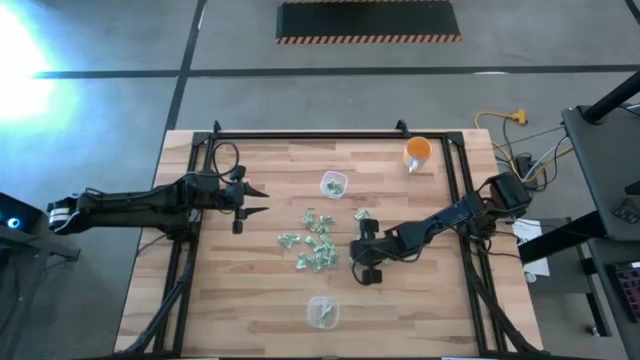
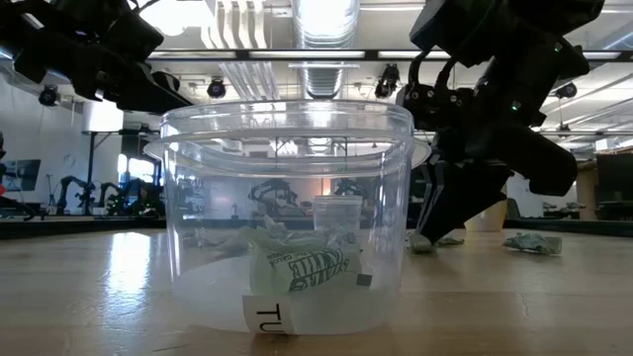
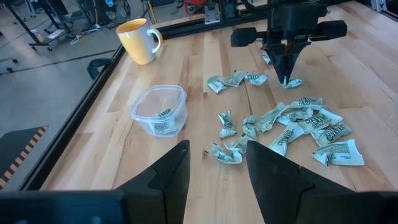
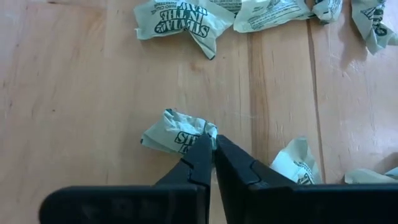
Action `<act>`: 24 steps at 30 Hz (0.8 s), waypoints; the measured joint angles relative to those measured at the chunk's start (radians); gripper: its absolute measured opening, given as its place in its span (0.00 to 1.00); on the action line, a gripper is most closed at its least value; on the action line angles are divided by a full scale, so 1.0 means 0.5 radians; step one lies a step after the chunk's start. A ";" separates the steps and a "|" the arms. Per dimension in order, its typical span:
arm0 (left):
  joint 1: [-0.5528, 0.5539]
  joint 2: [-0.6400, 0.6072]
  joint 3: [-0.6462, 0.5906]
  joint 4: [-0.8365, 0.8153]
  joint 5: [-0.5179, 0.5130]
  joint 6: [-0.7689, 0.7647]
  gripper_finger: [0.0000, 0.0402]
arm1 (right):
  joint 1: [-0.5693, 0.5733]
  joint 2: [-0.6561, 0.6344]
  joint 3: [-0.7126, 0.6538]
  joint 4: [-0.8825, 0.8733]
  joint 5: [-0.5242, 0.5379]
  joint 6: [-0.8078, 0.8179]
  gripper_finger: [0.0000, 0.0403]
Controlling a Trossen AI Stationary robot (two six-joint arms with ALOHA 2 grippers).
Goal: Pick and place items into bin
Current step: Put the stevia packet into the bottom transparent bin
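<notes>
Several tiny pale green-and-white wrapped pieces (image 1: 315,245) lie scattered mid-table, also seen in the left wrist view (image 3: 298,121). My right gripper (image 1: 360,245) stands at the right edge of this scatter, pointing down, shut on one piece (image 4: 177,134). My left gripper (image 1: 245,200) hovers open to the left of the pieces and touches nothing. A clear bin (image 1: 333,185) sits toward the far side with pieces inside it. A second clear bin (image 1: 322,312) sits near the front edge with a piece (image 2: 302,267) on its floor. My right gripper pinches the crinkled end (image 4: 206,132) of one wrapped piece between its two fingertips (image 4: 202,149). The fingers come from above, pointing down (image 3: 287,78). The rest of the piece lies on the wood beside the tips.
An orange cup (image 1: 418,152) stands at the far right of the table. More pieces lie beside my right gripper (image 4: 292,163) and beyond it (image 4: 180,22). A black frame rail (image 1: 200,190) runs along the table's sides. Bare wood shows left of the pieces and around the near bin.
</notes>
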 joint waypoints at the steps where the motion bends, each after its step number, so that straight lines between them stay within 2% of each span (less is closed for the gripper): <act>1: 0.000 0.000 0.000 0.000 0.000 0.000 0.35 | 0.001 -0.010 0.000 0.001 0.002 -0.013 0.02; 12: 0.000 0.001 0.000 0.003 0.000 0.000 0.35 | 0.039 -0.157 0.121 0.014 0.007 -0.092 0.02; 24: 0.000 0.005 0.000 0.003 0.000 0.000 0.35 | 0.299 -0.159 0.320 0.259 -0.065 -0.433 0.02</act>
